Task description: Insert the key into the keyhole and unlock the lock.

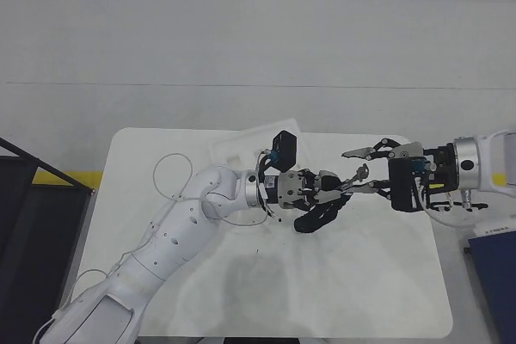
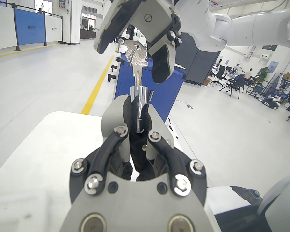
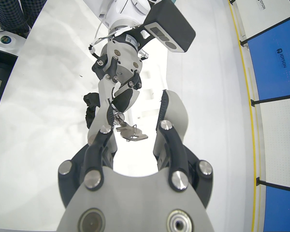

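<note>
My left gripper [image 2: 137, 108] is shut on the silver cylinder of the lock [image 2: 139, 95], held above the white table [image 1: 155, 181]. The key [image 2: 135, 59] sticks in the keyhole, its flat head pointing at my right gripper [image 2: 130, 62]. That gripper is open, one finger on each side of the key head, touching neither side. In the right wrist view the key [image 3: 131, 132] lies between the spread fingers [image 3: 171, 112], with the lock [image 3: 118, 116] just beyond it. The lock's black cable [image 1: 314, 219] hangs below the left gripper [image 1: 322, 191]. From above, the right gripper [image 1: 354, 169] comes in from the right.
A clear plastic tray [image 1: 241, 146] lies at the table's far edge behind the left arm. A blue cabinet [image 1: 503, 275] stands off the right side, and a dark frame [image 1: 17, 224] stands off the left. The table's near half [image 1: 344, 275] is bare.
</note>
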Controlling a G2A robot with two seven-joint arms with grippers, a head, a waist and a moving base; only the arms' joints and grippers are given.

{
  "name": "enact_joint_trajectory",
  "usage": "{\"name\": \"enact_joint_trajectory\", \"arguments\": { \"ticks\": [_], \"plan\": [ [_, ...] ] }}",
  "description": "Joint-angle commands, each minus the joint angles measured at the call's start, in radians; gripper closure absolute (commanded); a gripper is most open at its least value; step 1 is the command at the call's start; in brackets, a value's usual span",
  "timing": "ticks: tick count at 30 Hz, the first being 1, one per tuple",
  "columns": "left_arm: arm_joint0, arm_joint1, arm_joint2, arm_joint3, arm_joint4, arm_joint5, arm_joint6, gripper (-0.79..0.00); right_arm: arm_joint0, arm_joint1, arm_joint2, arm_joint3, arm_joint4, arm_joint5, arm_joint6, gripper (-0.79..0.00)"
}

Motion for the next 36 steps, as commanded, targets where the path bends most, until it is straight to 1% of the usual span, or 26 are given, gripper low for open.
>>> {"name": "enact_joint_trajectory", "arguments": {
  "ticks": [1,9,14,20,26,33,34,36],
  "plan": [
    [-0.005,0.005,0.007,0.003,-0.002,0.0,0.004,0.0,0.027,0.007,-0.031,0.013,-0.03,0.0,-0.041,-0.379],
    [-0.02,0.022,0.038,0.003,-0.02,0.0,0.023,0.0,0.125,0.033,-0.16,0.049,-0.163,0.0,-0.202,-0.372],
    [-0.03,0.03,0.056,0.005,-0.025,0.0,0.038,0.0,0.188,0.043,-0.233,0.079,-0.229,0.0,-0.302,-0.36],
    [-0.041,0.038,0.075,0.008,-0.033,0.0,0.052,0.0,0.259,0.04,-0.308,0.1,-0.273,0.0,-0.397,-0.354],
    [-0.051,0.044,0.091,0.011,-0.038,0.0,0.062,0.0,0.315,0.028,-0.374,0.123,-0.278,0.0,-0.442,-0.323],
    [-0.057,0.05,0.104,0.013,-0.036,0.0,0.08,0.0,0.368,0.018,-0.442,0.134,-0.265,0.0,-0.469,-0.194],
    [-0.057,0.051,0.106,0.013,-0.036,0.0,0.082,0.0,0.374,0.017,-0.452,0.136,-0.262,0.0,-0.472,-0.16],
    [-0.059,0.052,0.109,0.014,-0.035,0.0,0.086,0.0,0.389,0.015,-0.473,0.139,-0.255,0.0,-0.476,-0.142]
  ]
}}
